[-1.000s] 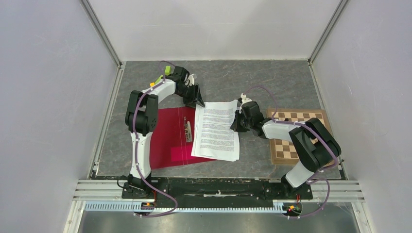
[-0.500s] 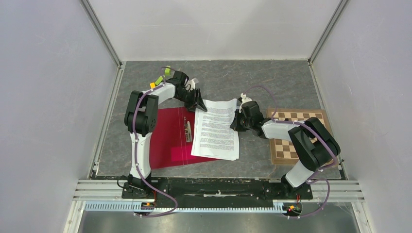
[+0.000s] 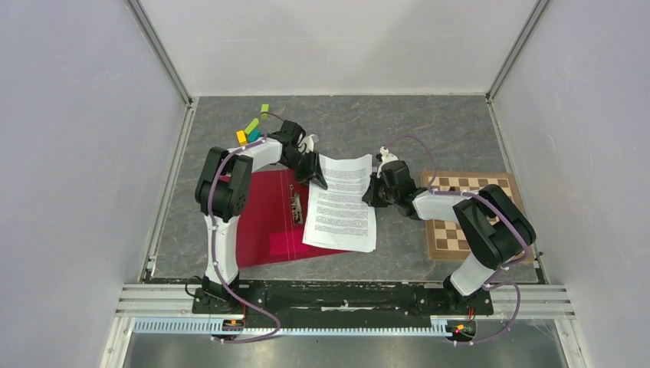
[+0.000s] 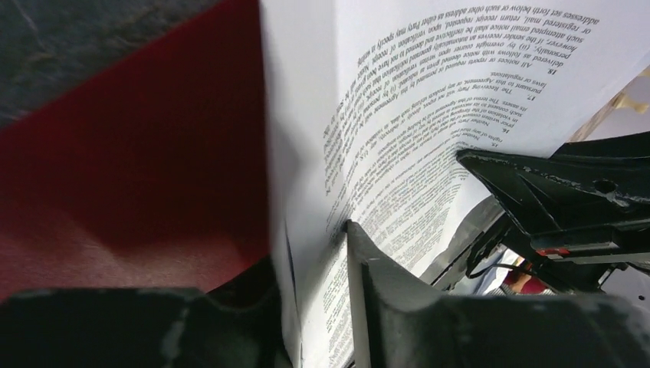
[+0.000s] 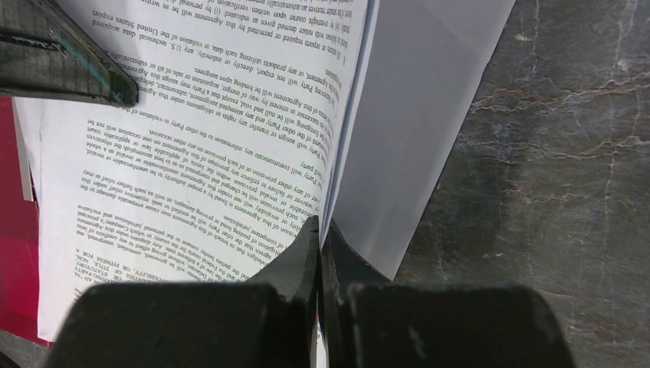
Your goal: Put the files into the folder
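The files [image 3: 341, 205], white printed sheets, lie partly on the open red folder [image 3: 260, 218] and partly on the table to its right. My right gripper [image 3: 374, 192] is shut on their right edge [image 5: 320, 226] and lifts it, so the sheets bow. My left gripper [image 3: 316, 178] straddles the far left corner of the files [image 4: 306, 245]. Its jaws stand apart, with the sheets running slantwise between them. The folder also shows in the left wrist view [image 4: 130, 153] and the right wrist view [image 5: 15, 253]. Its silver clip [image 3: 296, 205] and pink patch [image 3: 287, 242] are uncovered.
A brown chessboard [image 3: 467, 218] lies at the right, under the right arm. The grey stone-patterned table [image 3: 429, 130] is boxed in by white walls on three sides. A metal rail runs along the near edge by the arm bases.
My left gripper has moved nearer from beyond the files onto their far left corner. The files' far edge has shifted slightly left. My right gripper has kept its hold.
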Controlling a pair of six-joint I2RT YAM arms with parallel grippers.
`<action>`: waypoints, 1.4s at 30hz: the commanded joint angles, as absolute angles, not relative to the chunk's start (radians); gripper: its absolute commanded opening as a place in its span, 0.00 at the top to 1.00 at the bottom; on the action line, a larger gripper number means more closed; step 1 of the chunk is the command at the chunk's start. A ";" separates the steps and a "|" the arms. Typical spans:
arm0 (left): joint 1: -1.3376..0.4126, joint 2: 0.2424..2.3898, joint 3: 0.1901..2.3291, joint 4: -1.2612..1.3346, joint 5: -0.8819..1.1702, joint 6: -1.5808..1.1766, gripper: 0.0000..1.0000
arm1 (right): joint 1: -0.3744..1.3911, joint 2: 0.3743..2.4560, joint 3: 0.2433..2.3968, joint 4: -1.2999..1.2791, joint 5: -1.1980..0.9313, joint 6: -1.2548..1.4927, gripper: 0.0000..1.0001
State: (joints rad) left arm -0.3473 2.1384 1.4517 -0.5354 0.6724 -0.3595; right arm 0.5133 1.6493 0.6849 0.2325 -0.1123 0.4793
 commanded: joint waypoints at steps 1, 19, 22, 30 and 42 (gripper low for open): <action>-0.390 2.086 1.443 -0.549 0.528 -0.386 0.77 | 0.516 1.663 0.657 0.257 -0.115 0.478 1.00; -0.490 1.580 1.244 -0.321 0.441 -0.188 0.98 | 0.357 1.162 0.540 0.412 -0.181 0.325 0.02; -0.499 1.481 1.223 -0.309 0.479 -0.165 0.98 | 0.318 1.109 0.518 0.490 -0.227 0.306 0.02; -0.528 1.276 1.238 -0.294 0.565 -0.111 0.98 | 0.188 1.106 0.549 0.761 -0.629 0.362 0.02; -0.636 1.128 1.418 -0.405 0.609 -0.014 0.98 | 0.126 1.253 0.655 1.408 -0.964 0.797 0.02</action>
